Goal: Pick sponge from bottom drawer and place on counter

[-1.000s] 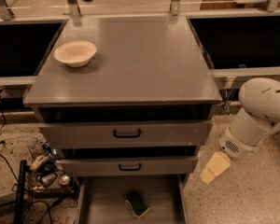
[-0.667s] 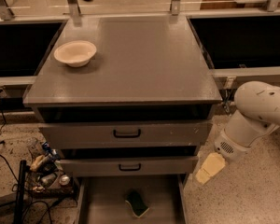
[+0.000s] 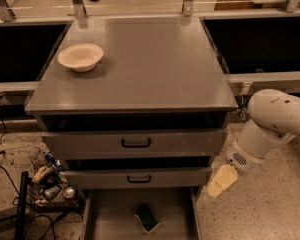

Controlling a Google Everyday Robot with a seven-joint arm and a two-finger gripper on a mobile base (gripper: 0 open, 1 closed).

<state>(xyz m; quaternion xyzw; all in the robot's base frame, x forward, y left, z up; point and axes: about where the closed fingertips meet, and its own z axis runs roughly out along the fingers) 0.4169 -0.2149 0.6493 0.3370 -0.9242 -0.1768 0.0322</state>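
The sponge (image 3: 147, 218), a small dark green pad with a paler edge, lies on the flat grey metal floor of the open bottom drawer (image 3: 110, 215); the cream gripper (image 3: 221, 180) hangs just right of it, its opening impossible to tell, below the smooth matte desk (image 3: 150, 69)

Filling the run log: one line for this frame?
gripper: right of open bottom drawer, off sponge | sponge: on drawer floor | counter: bowl far-left

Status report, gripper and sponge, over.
Gripper low, right of open bottom drawer. Sponge on drawer floor, untouched. Bowl on counter, left side, not in the way.
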